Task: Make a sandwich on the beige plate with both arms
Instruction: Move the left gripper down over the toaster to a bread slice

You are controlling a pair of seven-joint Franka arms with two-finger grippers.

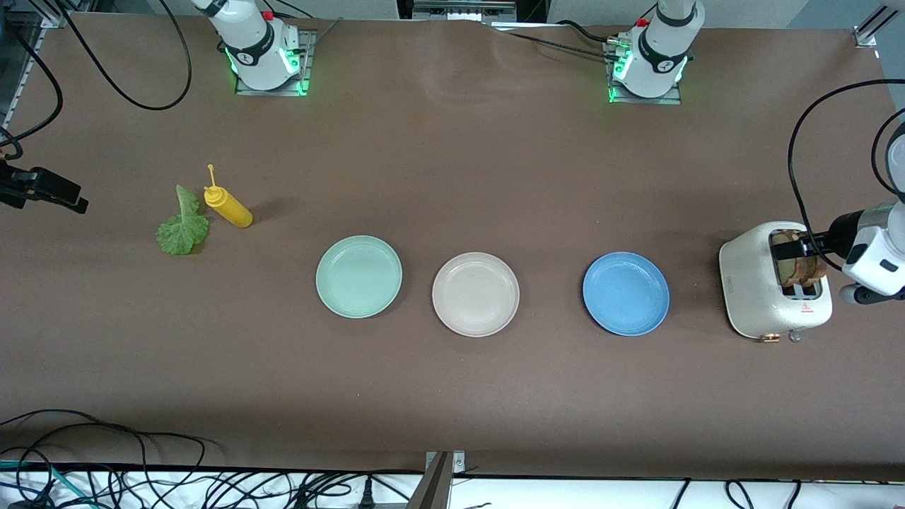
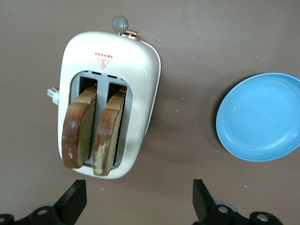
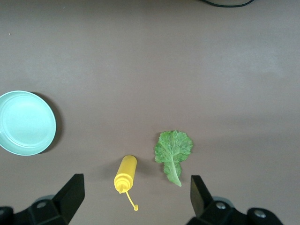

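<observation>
Heads up: your left gripper (image 2: 138, 201) hangs wide open over the cream plastic toaster (image 2: 110, 101), with two brown bread slices (image 2: 93, 133) leaning in its slots, so a grab could drag the toaster. The right gripper (image 3: 136, 201), also open, hovers near the ruffled green lettuce leaf (image 3: 173, 152) and the yellow squeeze bottle (image 3: 125, 174), which it could bump. The round beige plate (image 1: 475, 293) sits bare, well apart from both.

light: bright, even, overhead | shadows: soft, short | focus: sharp | glare: none
</observation>
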